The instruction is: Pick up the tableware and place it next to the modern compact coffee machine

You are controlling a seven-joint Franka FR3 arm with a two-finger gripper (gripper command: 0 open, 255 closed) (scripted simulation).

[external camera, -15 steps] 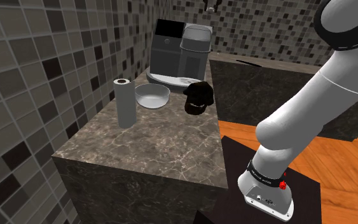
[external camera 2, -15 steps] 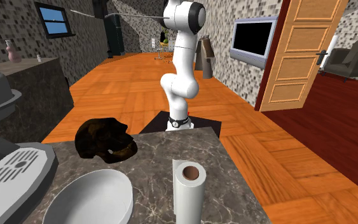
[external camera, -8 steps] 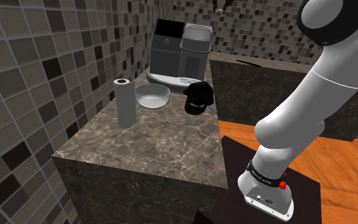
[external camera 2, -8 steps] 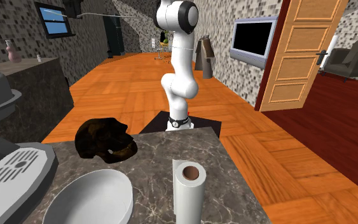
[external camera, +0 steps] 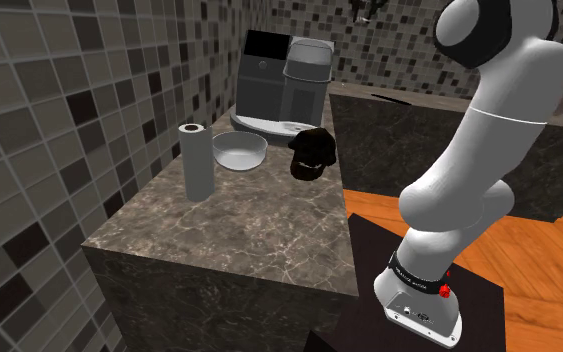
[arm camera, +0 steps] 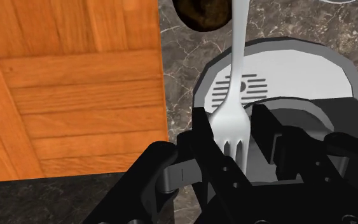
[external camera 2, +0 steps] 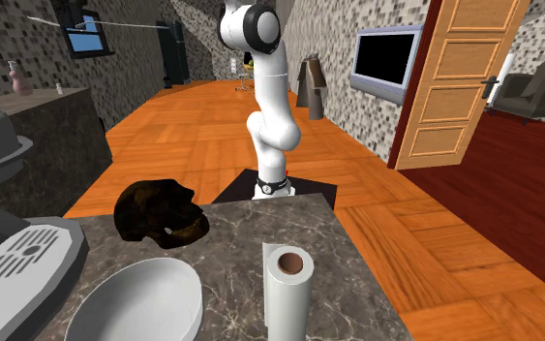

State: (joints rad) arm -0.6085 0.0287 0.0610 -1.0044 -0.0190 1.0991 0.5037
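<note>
A silvery fork (arm camera: 234,76) is clasped at its tine end between my black fingers (arm camera: 204,137), so my gripper (arm camera: 233,145) is shut on it. Below it, far down, lies the grey coffee machine's round drip tray (arm camera: 279,70). In the shoulder view the gripper (external camera: 369,10) hangs high at the top edge, above and to the right of the coffee machine (external camera: 274,85). The second exterior view has the gripper (external camera 2: 67,12) at the top left, with the fork (external camera 2: 125,22) as a thin line, well above the machine (external camera 2: 9,228).
On the marble counter (external camera: 239,220) stand a white bowl (external camera: 239,150), an upright paper towel roll (external camera: 195,160) and a dark brown lump (external camera: 313,153) beside the machine. Tiled walls close the counter's left and back. An orange wooden floor (external camera 2: 193,145) lies beyond the stand.
The arm has swung, carrying the gripper and fork towards the shoulder view's right and the second exterior view's left. The things on the counter have not moved.
</note>
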